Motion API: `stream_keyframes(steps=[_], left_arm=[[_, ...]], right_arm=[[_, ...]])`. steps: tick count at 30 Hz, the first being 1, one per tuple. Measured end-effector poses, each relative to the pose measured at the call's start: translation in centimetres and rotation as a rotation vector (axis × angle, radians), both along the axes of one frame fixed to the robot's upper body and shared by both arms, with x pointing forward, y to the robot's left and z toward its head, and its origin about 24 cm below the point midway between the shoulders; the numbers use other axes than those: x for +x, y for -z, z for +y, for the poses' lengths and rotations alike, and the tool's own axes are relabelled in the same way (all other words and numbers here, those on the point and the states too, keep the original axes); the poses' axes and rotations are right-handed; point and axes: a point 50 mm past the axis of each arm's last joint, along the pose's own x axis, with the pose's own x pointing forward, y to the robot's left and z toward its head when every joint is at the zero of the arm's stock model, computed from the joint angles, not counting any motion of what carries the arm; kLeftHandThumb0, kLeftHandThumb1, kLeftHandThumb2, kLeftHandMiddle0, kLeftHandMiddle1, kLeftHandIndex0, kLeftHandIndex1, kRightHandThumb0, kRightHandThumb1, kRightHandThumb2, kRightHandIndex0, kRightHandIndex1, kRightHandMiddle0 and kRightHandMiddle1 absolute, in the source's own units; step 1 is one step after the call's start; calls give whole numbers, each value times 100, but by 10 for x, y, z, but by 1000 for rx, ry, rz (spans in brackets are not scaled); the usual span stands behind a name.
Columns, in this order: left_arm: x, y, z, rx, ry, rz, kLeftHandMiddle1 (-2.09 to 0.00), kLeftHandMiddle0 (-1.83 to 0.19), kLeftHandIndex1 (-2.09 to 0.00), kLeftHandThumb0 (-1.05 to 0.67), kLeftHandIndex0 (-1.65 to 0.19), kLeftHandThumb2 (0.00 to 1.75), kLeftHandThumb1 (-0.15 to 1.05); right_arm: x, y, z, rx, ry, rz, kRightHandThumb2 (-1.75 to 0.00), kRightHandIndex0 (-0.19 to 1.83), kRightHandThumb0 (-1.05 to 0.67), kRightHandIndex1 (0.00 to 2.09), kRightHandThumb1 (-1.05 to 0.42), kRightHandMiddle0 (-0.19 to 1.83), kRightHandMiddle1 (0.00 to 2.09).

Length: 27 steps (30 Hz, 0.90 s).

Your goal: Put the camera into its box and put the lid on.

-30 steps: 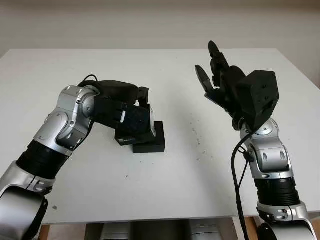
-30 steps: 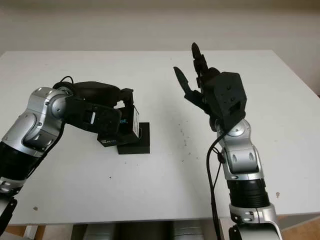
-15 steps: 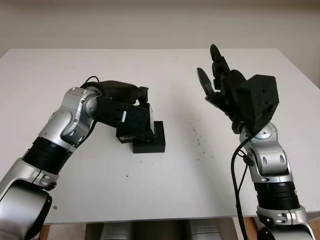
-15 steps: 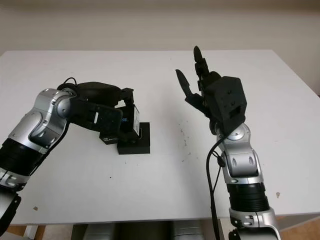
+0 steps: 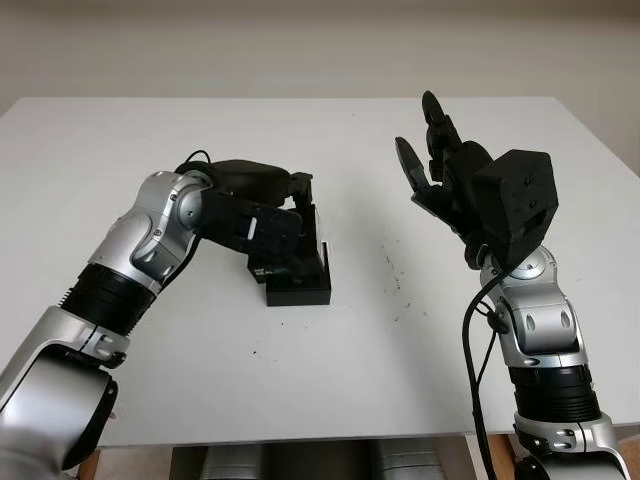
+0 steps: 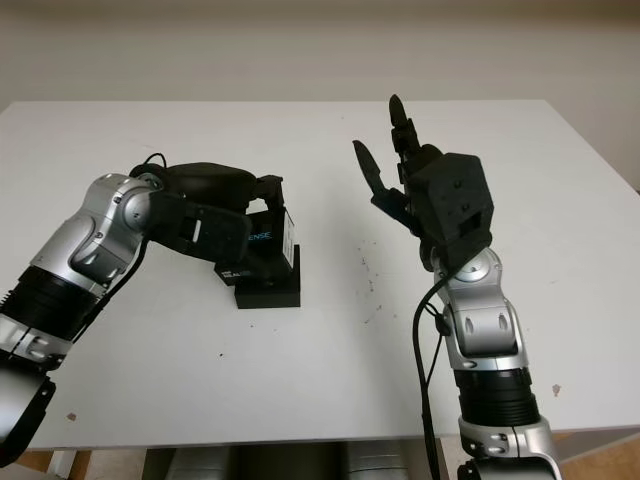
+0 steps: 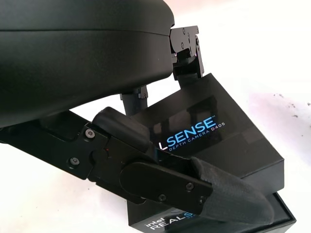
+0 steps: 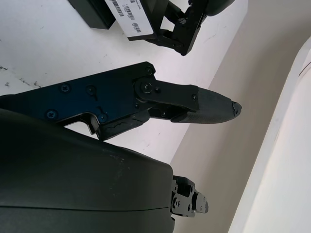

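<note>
**Lid Hovers Tilted Over Its Box as Left Robot Hand Lines It Up**

The left robot hand is clamped on the glossy black cardboard lid, printed with a depth-camera brand name, and holds it over the matte black rectangular box base that sits on the white table. The lid overlaps the far-left part of the box base and leans at a tilt, its lower edge down at the base's rim and its near-right part not yet seated; in the left wrist view a corner of the base peeks out beneath it. The camera itself cannot be made out; by the look of it, it is already inside the base, though that is a judgement. The lid's long axis appears to run close to that of the base, so the coming move likely turns on levelling the lid and shifting it toward the base's near-right end until the edges match, then pressing down. The left robot hand is the one at the box base. The right robot hand is open, raised in the air well to the right of the box base, holding nothing.
</note>
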Motion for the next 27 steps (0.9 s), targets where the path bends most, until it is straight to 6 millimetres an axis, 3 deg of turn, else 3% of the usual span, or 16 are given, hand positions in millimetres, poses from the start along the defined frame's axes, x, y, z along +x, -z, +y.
stream_keyframes(steps=[2, 6, 10, 14, 16, 18, 20, 22, 24, 27], left_arm=[[-1, -1, -1, 5, 2, -4, -209, -79, -209, -22, -40, 26, 105], [-1, -1, -3, 3, 4, 6, -209, -79, -209, -20, -39, 27, 105], [-3, 0, -5, 32, -36, 53, -209, -68, -209, -22, 1, 28, 105], [-5, 0, -8, 52, -67, 88, -209, -51, -206, -21, 16, 27, 105], [-6, 0, -9, 62, -71, 95, -209, -41, -208, -22, 15, 26, 105], [-6, 0, -10, 73, -74, 97, -209, -35, -197, -22, 18, 27, 105], [-7, -1, -10, 85, -83, 106, -209, -30, -170, -22, 19, 28, 105], [-8, -2, -10, 88, -90, 109, -209, -32, -166, -23, 19, 28, 105], [-9, -4, -10, 94, -91, 106, -209, -28, -170, -24, 19, 26, 105], [-10, -3, -12, 103, -87, 102, -209, -30, -201, -23, 17, 26, 105]], right_arm=[[0, 0, 0, 4, 1, 1, -56, -19, -69, 1, -105, -17, 5], [-1, 1, 0, 5, 1, 1, -56, -19, -69, 2, -105, -18, 5], [-1, 2, -1, 9, 1, 3, -56, -19, -69, 0, -105, -19, 4], [-1, 2, 0, 16, -3, 5, -57, -19, -70, 0, -105, -19, 3], [-1, 2, 0, 16, -5, 7, -57, -19, -71, 0, -105, -19, 3], [-1, 3, 1, 16, -10, 12, -57, -19, -73, 0, -105, -19, 1], [-1, 3, 1, 19, -19, 14, -57, -19, -74, 0, -105, -19, 0], [-1, 3, 1, 22, -21, 15, -56, -19, -74, 0, -105, -19, 1], [-1, 3, 1, 24, -23, 16, -57, -19, -74, 0, -105, -19, 0], [-1, 4, 1, 21, -23, 18, -57, -19, -75, 0, -105, -18, 2]])
